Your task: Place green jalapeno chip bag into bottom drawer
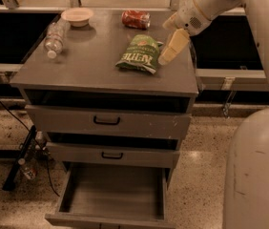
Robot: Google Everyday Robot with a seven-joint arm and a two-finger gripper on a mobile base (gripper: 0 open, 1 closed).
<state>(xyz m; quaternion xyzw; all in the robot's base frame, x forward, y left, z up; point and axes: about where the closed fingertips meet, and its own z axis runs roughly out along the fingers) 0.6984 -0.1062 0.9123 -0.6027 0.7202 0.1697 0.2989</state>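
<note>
On the speckled floor (206, 175) we record a grey metal cabinet (91, 73) with two upper black-handled drawers shut and the bottom drawer (113, 194) pulled out, its flat floor exposed. The robot's pale base (256, 171) stands to the right. On the cabinet top lie a plastic bottle (53, 36), a red can (136, 19) and a small bowl (77, 15). The green jalapeno chip bag (139, 54) lies flat near the top's right side. The gripper (165, 42) hangs at the bag's right edge, one pale finger (174, 46) angled down beside it; contact we cannot confirm. Its fingers stand spread, holding nothing.
</note>
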